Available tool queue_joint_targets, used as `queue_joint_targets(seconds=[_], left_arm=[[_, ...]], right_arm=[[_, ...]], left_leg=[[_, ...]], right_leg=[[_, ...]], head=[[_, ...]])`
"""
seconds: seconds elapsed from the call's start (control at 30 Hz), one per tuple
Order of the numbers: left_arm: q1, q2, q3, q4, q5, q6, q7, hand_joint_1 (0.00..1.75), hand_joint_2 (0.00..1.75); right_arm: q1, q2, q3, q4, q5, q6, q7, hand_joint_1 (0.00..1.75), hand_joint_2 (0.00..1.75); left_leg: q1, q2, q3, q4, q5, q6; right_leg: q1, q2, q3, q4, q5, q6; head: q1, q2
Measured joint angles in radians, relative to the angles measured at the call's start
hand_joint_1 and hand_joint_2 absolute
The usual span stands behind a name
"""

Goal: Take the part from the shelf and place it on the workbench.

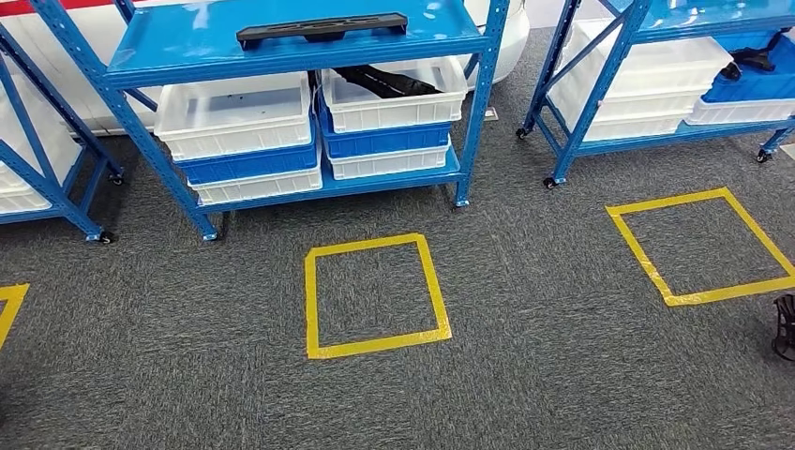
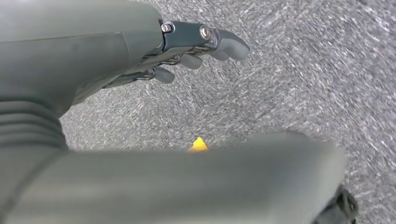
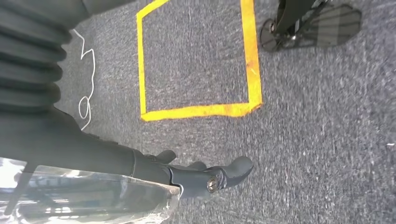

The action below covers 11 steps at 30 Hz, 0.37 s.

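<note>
Across the whole head view you see grey carpet (image 1: 525, 375), and it runs under everything. On it stand blue metal shelves on little wheels. The middle shelf (image 1: 300, 42) is the biggest one you can see, and its top is cut off by the picture edge. Another shelf (image 1: 600, 94) stands to the right, and a bit of a third shelf (image 1: 47, 178) pokes in at the far left. Both are cut off.

White and blue bins sit stacked on the low level of the middle shelf. The left bin (image 1: 234, 112) looks empty. The right bin (image 1: 394, 94) has something dark in it, but you can't tell what it is.

The part (image 1: 322, 28) is a long black piece. It lies flat on the upper level of the middle shelf, above the bins. Neither hand is near it.

Yellow tape makes squares on the carpet. One square (image 1: 375, 295) is in front of the middle shelf. Another square (image 1: 703, 246) is off to the right. A yellow corner (image 1: 9, 309) shows at the far left edge.

Your left hand (image 2: 196, 51) hangs over the carpet with its fingers loosely apart and nothing in it. Your right hand (image 3: 205, 172) hangs the same way, holding nothing. A thin white cord (image 3: 86, 70) lies on the carpet near it.
</note>
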Motion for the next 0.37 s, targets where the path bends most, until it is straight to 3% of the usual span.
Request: queue_joint_targets(seconds=[0.07,0.13,0.17,0.2,0.23,0.27,0.33,0.37], left_arm=[[-0.001,0.0,0.0,0.0,-0.002,-0.001,-0.001,0.0,0.0],[-0.001,0.0,0.0,0.0,-0.004,-0.002,-0.001,0.0,0.0],[-0.001,0.0,0.0,0.0,-0.005,-0.003,-0.002,0.0,0.0],[0.0,0.0,0.0,0.0,-0.006,-0.004,-0.001,0.0,0.0],[0.0,0.0,0.0,0.0,-0.007,-0.005,-0.001,0.0,0.0],[-0.001,-0.001,0.0,0.0,-0.009,-0.006,-0.001,0.0,0.0],[-0.001,-0.001,0.0,0.0,-0.012,-0.007,-0.001,0.0,0.0],[-0.002,-0.001,0.0,0.0,-0.013,-0.007,-0.001,0.0,0.0]], right_arm=[[-0.001,-0.001,-0.006,0.0,-0.003,0.01,-0.01,0.0,0.0],[0.001,-0.002,-0.011,0.0,-0.002,0.024,-0.018,0.0,0.0],[0.002,-0.002,-0.012,0.0,0.001,0.031,-0.021,0.0,0.0],[0.004,-0.003,-0.012,0.0,0.005,0.036,-0.023,0.0,0.0],[0.004,-0.004,-0.012,0.0,0.01,0.042,-0.024,0.0,0.0],[0.004,-0.006,-0.012,0.0,0.014,0.046,-0.025,0.0,0.0],[0.003,-0.007,-0.012,0.0,0.019,0.051,-0.026,0.0,0.0],[0.003,-0.008,-0.012,0.0,0.02,0.052,-0.026,0.0,0.0]], left_leg=[[-0.001,0.003,0.007,-0.015,0.014,0.018],[-0.01,0.006,0.004,-0.015,0.016,0.025],[-0.014,0.006,0.003,-0.015,0.016,0.027],[-0.019,0.006,0.003,-0.015,0.016,0.028],[-0.023,0.005,0.004,-0.014,0.016,0.029],[-0.027,0.004,0.005,-0.014,0.016,0.029],[-0.035,0.001,0.004,-0.007,0.012,0.028],[-0.037,0.0,0.003,-0.004,0.011,0.027]], right_leg=[[0.005,-0.001,-0.038,0.081,-0.044,-0.011],[0.009,-0.002,-0.105,0.222,-0.106,-0.026],[0.011,-0.002,-0.129,0.272,-0.122,-0.028],[0.014,-0.002,-0.135,0.287,-0.122,-0.025],[0.018,-0.002,-0.12,0.258,-0.105,-0.021],[0.023,-0.002,-0.086,0.193,-0.078,-0.018],[0.03,0.0,-0.013,0.048,-0.028,-0.022],[0.032,0.001,0.005,0.012,-0.016,-0.025]], head=[[0.007,0.0],[0.012,0.0],[0.013,0.0],[0.014,0.0],[0.016,0.0],[0.016,0.0],[0.017,0.0],[0.017,0.0]])
